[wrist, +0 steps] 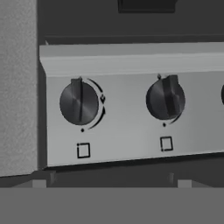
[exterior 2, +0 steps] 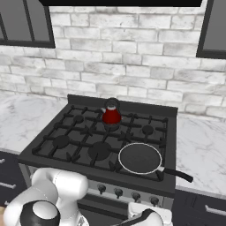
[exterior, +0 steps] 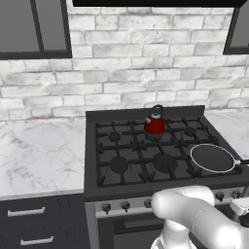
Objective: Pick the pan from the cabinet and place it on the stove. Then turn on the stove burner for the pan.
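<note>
The black pan (exterior: 212,158) (exterior 2: 140,158) lies on the front right burner of the stove (exterior: 121,187) (exterior 2: 66,165), its slim handle pointing right. My gripper (wrist: 112,181) hangs low in front of the stove's silver front panel. It is open, its two tips spread wide at the bottom of the hand view with nothing between them. Straight ahead of it are two dark knobs (wrist: 78,103) (wrist: 165,99), both with their ridges upright. A dark wall cabinet (exterior: 34,26) (exterior 2: 26,22) hangs at the upper left.
A small red kettle (exterior: 155,122) (exterior 2: 111,114) stands on a rear burner. Marble counter (exterior: 39,155) (exterior 2: 203,150) flanks the stove on both sides. Dark drawers (exterior: 29,214) sit below the left counter. Another wall cabinet (exterior: 239,29) hangs at the upper right.
</note>
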Available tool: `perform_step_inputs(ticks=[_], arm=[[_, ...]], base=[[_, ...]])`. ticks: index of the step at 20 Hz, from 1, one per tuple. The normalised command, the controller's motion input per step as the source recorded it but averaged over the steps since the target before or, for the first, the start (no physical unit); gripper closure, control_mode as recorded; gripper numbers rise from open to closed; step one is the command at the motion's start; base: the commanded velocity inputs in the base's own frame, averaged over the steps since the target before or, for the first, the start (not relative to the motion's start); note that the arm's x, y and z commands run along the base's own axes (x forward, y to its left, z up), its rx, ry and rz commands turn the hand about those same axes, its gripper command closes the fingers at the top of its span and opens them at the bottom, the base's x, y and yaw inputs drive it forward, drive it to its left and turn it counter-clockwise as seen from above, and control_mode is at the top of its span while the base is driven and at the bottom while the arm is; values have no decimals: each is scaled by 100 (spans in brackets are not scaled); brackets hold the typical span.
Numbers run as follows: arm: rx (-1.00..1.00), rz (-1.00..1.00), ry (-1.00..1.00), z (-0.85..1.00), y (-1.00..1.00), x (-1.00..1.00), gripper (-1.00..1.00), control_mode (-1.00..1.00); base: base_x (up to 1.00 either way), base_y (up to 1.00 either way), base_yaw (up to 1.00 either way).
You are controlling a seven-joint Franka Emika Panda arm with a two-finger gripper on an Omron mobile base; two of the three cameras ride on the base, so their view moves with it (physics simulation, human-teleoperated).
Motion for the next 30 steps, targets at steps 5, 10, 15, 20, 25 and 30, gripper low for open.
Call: perform_step_inputs(ticks=[5,10,15,20,25,30], arm=[[0,0,0,-26,-10,2,-100,-100],[0,0,0,-23,-1,4,-100,-100],[0,0,1,-16,-4,13,-100,-100],[0,0,1,-18,-10,15,-100,-100],[2,0,0,-17,-16,12,-100,-100],[1,0,0,-9,-11,9,-100,-100]], base=[[0,0,0],[0,0,0],[0,0,0],[0,0,0],[0,0,0],[0,0,0]])
